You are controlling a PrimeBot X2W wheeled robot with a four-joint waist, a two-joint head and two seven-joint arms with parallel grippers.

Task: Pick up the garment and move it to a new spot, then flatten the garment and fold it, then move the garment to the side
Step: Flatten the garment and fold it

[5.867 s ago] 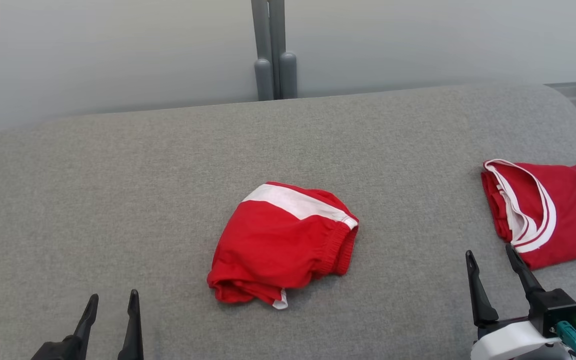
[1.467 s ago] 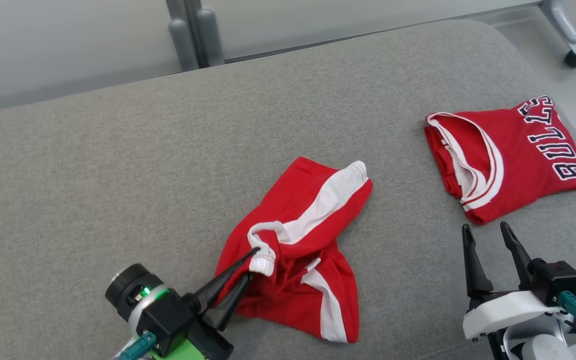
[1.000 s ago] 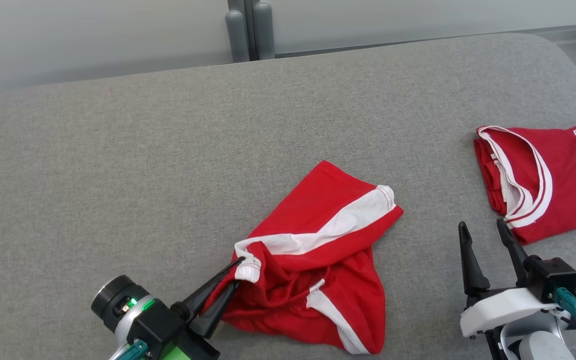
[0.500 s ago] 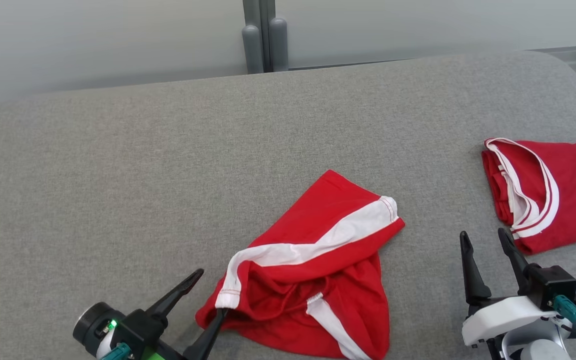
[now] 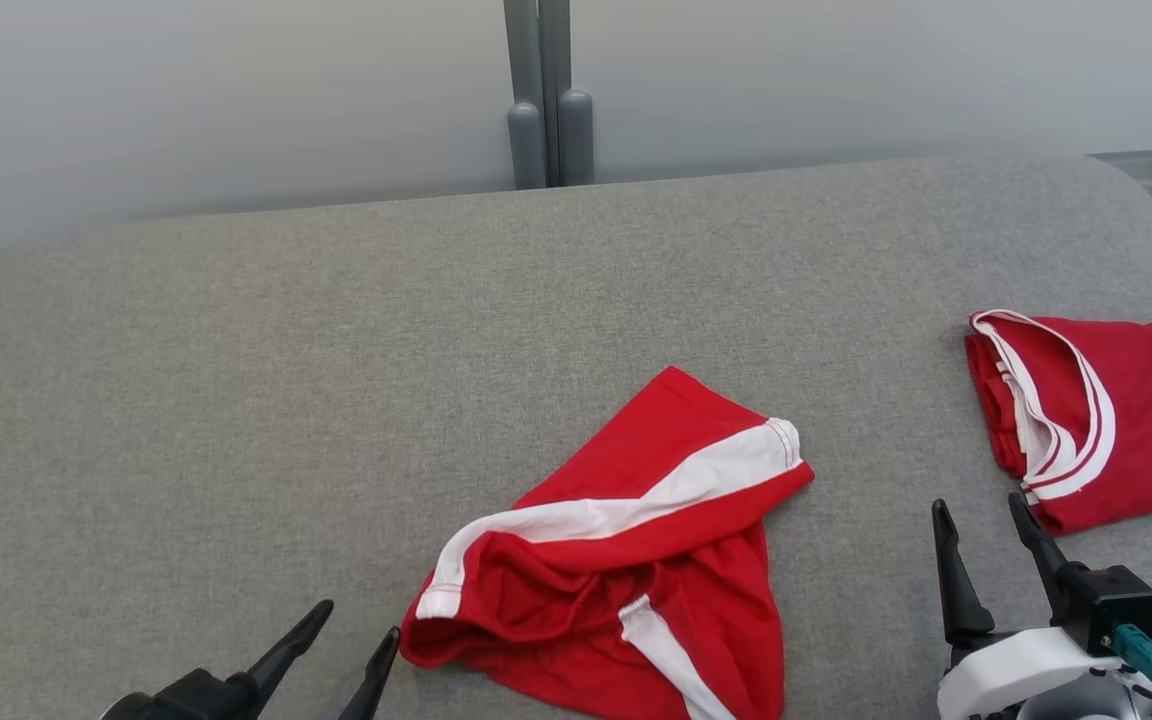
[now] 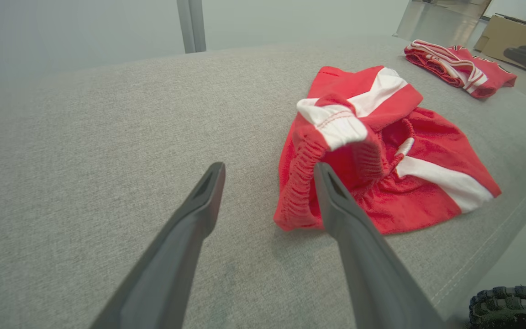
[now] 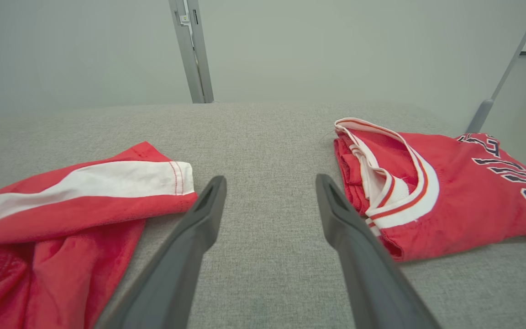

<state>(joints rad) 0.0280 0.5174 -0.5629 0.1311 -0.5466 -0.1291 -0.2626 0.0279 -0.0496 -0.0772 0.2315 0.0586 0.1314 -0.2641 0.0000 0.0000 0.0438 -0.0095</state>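
The garment (image 5: 636,560) is a pair of red shorts with white side stripes, lying crumpled near the front middle of the grey surface, seen too as the garment (image 6: 372,151) and the garment (image 7: 62,214). My left gripper (image 5: 361,620) is open at the lower left, just left of the shorts' waistband and apart from it; in its wrist view the left gripper (image 6: 267,171) has bare grey fabric between its fingers. My right gripper (image 5: 981,510) is open at the lower right, empty; the right gripper (image 7: 270,183) points at bare surface between the shorts and a jersey.
A folded red jersey (image 5: 1086,410) with white trim and dark lettering lies at the right edge, also seen as the jersey (image 7: 427,183). The grey padded surface (image 5: 236,380) is bordered by a pale wall with a grey post (image 5: 546,90). The surface's front edge (image 6: 496,256) drops off close to the shorts.
My left gripper has drawn back from the shorts' waistband to the lower left. The shorts have settled on the surface. The head camera has shifted.
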